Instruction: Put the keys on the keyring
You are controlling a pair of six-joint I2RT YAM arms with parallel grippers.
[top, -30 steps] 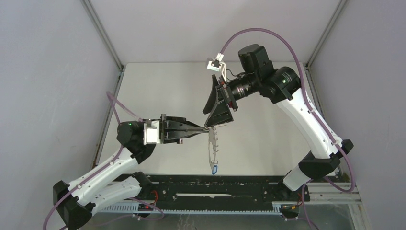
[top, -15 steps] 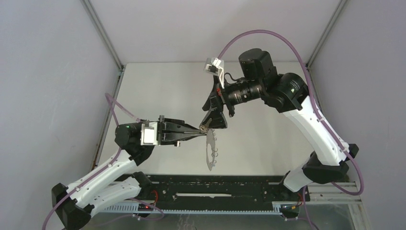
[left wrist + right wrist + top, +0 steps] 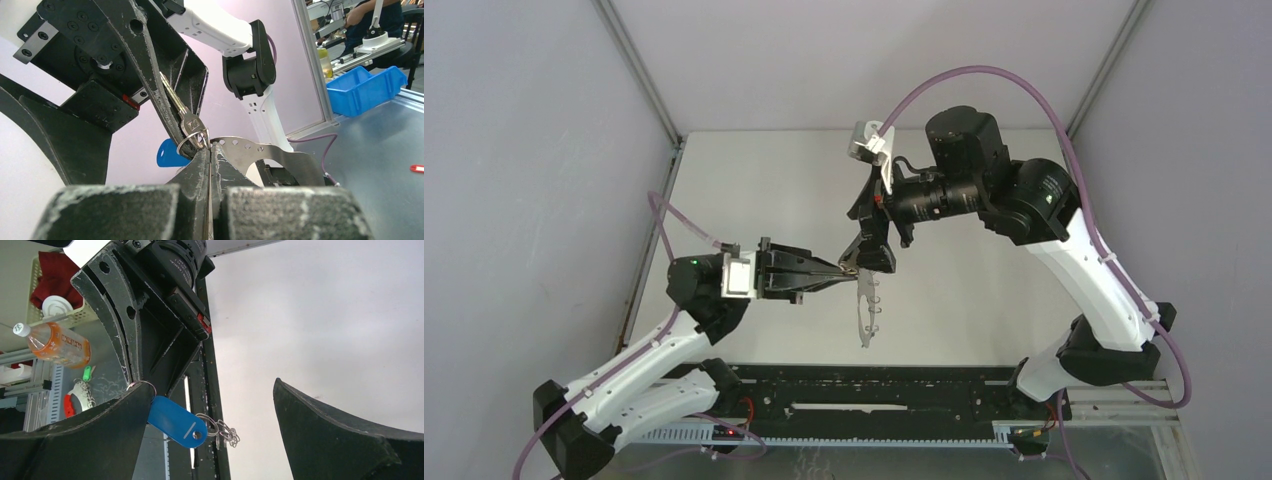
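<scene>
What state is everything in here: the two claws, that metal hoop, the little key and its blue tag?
left gripper: shut, pinching the keyring's rim.
right gripper: wide open, clamping nothing.
keyring: held up in the air by the left gripper, hanging edge-down.
key: leaning against the right gripper, unclamped, beside the keyring's rim; whether hooked on, cannot tell.
blue tag: sticking out sideways against the right gripper's finger, on a small wire ring.
</scene>
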